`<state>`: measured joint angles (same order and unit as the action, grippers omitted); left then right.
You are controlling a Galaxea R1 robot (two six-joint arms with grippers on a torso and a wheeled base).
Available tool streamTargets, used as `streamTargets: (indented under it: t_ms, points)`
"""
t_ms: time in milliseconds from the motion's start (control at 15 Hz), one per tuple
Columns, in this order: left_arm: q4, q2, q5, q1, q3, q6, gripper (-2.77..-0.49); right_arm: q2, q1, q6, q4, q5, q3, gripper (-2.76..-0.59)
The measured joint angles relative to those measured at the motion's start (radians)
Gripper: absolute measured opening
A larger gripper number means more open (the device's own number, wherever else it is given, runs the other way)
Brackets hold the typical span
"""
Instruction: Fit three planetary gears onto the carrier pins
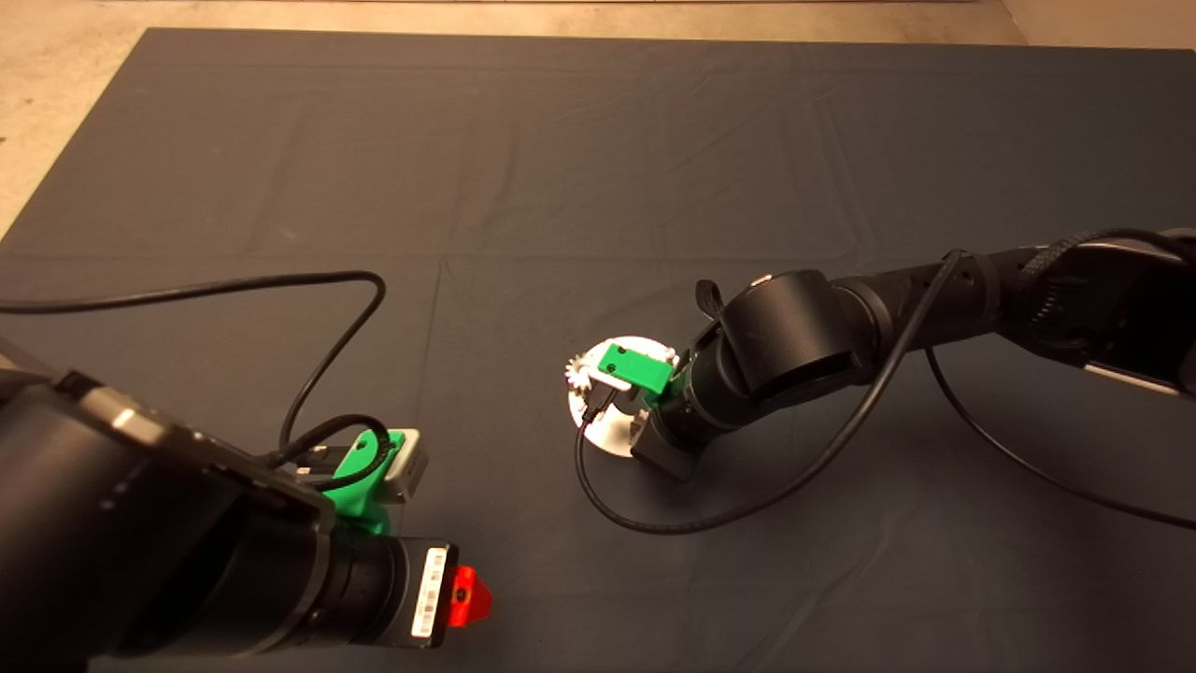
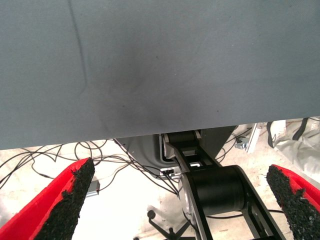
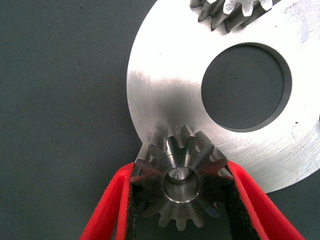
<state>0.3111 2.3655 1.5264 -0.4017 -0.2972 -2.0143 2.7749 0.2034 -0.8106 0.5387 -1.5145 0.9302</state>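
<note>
Right end effector [image 3: 179, 197], lower centre of frame, pinches a planetary gear [image 3: 181, 182] whose bore sits coaxially over a carrier pin [image 3: 180, 175]; left end effector [image 2: 175, 200] waits spread.

One toothed gear [image 3: 181, 183], dark and shiny, sits low in the right wrist view at the silver disc's [image 3: 165, 90] rim, a pin tip [image 3: 180, 173] showing in its bore. Another gear [image 3: 235, 12] lies at the disc's far edge, top of frame.
</note>
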Motion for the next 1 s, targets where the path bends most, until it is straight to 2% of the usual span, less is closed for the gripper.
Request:
streamTargets:
  t_ms: [333, 400, 467, 1000]
  points:
    - [0.0, 0.0, 0.0, 0.0, 0.0, 0.0, -0.77, 0.004, 0.0, 0.0, -0.001, -0.003, 0.0, -2.37]
    - [0.0, 0.0, 0.0, 0.0, 0.0, 0.0, -0.77, 0.009, 0.0, 0.0, -0.001, -0.013, 0.0, -2.37]
    - [0.0, 0.0, 0.0, 0.0, 0.0, 0.0, -0.77, 0.01, 0.0, 0.0, -0.001, -0.015, 0.0, -2.37]
    - [0.0, 0.001, 0.0, 0.0, 0.0, 0.0, -0.77, 0.009, 0.0, 0.0, -0.001, -0.013, 0.0, -2.36]
